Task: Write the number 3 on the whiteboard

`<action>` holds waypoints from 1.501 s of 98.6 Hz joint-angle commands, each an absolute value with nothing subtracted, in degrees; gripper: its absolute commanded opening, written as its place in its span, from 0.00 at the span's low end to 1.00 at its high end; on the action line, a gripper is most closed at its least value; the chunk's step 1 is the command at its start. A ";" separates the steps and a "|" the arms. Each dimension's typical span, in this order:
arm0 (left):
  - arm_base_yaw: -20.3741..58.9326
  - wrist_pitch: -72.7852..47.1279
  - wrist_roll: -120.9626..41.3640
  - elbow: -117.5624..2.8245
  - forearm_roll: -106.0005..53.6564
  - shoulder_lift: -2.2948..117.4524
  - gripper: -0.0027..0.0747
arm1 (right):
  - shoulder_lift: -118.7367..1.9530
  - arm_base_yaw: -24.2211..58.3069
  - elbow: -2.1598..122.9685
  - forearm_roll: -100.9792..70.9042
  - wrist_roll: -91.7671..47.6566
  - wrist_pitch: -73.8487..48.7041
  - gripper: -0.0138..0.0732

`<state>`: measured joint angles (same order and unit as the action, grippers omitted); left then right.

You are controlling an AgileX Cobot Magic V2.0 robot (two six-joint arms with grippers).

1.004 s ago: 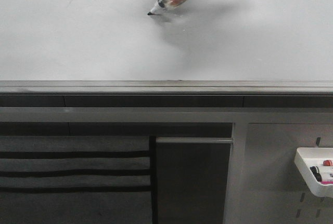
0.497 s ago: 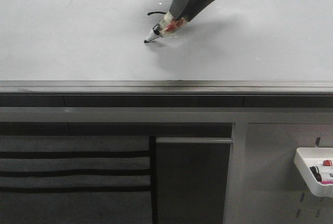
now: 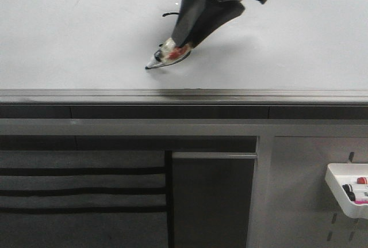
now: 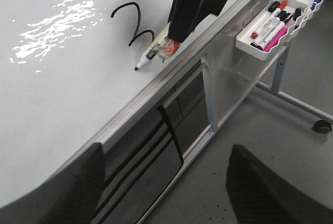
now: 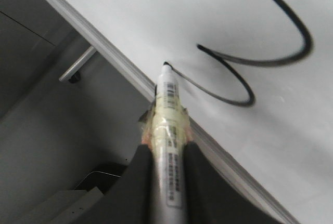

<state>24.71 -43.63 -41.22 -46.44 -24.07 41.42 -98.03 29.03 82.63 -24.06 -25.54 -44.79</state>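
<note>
The whiteboard [image 3: 75,29] is glossy white with a grey ledge [image 3: 184,95] along its lower edge. My right gripper [image 3: 185,39] is shut on a taped marker [image 3: 168,56], whose tip rests on the board just above the ledge. The number 3 [image 4: 139,17] shows in the left wrist view as two black arcs, with the marker [image 4: 156,51] at its lower end. In the right wrist view the 3 [image 5: 251,96] runs right up to the tip of the marker [image 5: 169,125], which is held between my right gripper's jaws [image 5: 166,182]. In the front view the arm hides most of the 3. My left gripper [image 4: 166,193] is open, empty, and away from the whiteboard [image 4: 52,94].
A white tray [image 3: 348,187] of coloured markers hangs on the grey pegboard panel at lower right, and it also shows in the left wrist view [image 4: 276,21]. Dark panels and a metal frame sit below the ledge. A stand foot with a caster [image 4: 322,126] rests on the floor.
My right gripper has moved down and left toward the ledge with the marker tip on the board, so the black stroke has grown. More of the arm has come into the front view.
</note>
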 commanded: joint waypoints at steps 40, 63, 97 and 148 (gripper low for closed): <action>24.55 -40.00 -40.49 -47.97 -25.80 41.41 0.63 | -72.94 37.12 65.76 -34.96 -59.68 -38.76 0.10; 24.55 -39.75 -40.49 -47.97 -25.80 41.41 0.63 | -72.55 37.12 65.63 -34.96 -69.58 -38.87 0.10; 24.55 -35.78 -40.49 -47.97 -25.95 41.53 0.63 | -72.91 37.12 65.63 -34.97 -84.83 -35.73 0.10; 32.49 -34.42 -63.74 -48.23 -29.80 49.92 0.63 | -72.94 38.96 65.63 -36.90 -84.83 -33.89 0.10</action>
<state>29.50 -39.58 -59.74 -46.35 -27.57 48.03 -74.27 38.59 64.20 -34.83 -84.35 -36.61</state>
